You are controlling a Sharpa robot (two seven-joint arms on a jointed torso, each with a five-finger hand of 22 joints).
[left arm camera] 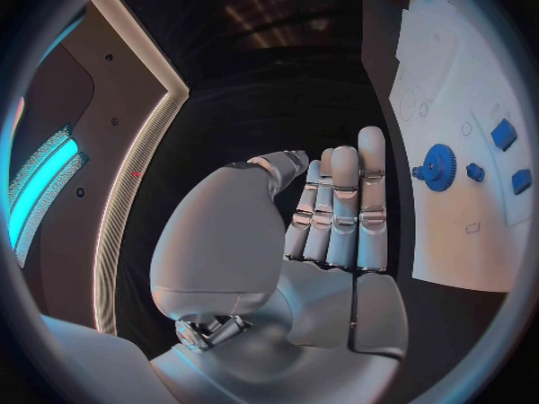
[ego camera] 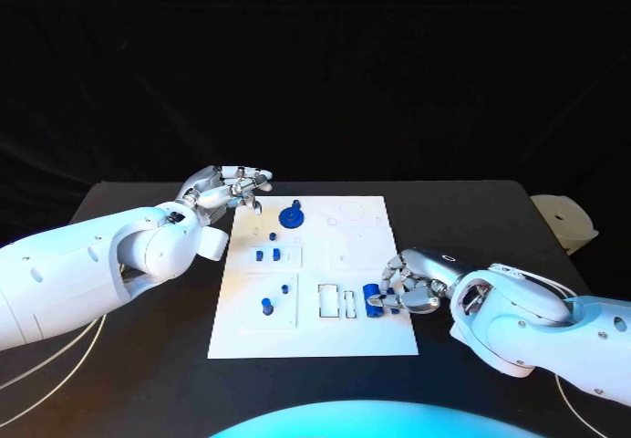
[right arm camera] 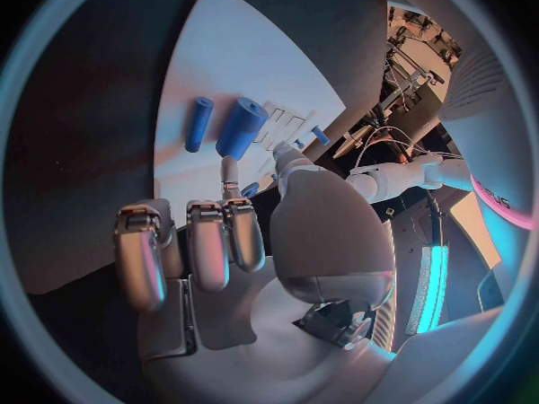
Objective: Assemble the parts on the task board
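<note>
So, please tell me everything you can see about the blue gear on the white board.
The blue gear is a round toothed wheel with a short hub or stub at its centre, seen more plainly in the left wrist view. It looks like smooth plastic. It sits on the task board near the board's far left corner, close to another small blue part. The left hand is just beside it, at the board's edge, and does not touch it. Whether it is seated on a peg cannot be told.

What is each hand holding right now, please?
Left hand: open, fingers straight, holding nothing, beside the task board.
Right hand: fingers curled near blue cylinders; grip cannot be told.
</note>
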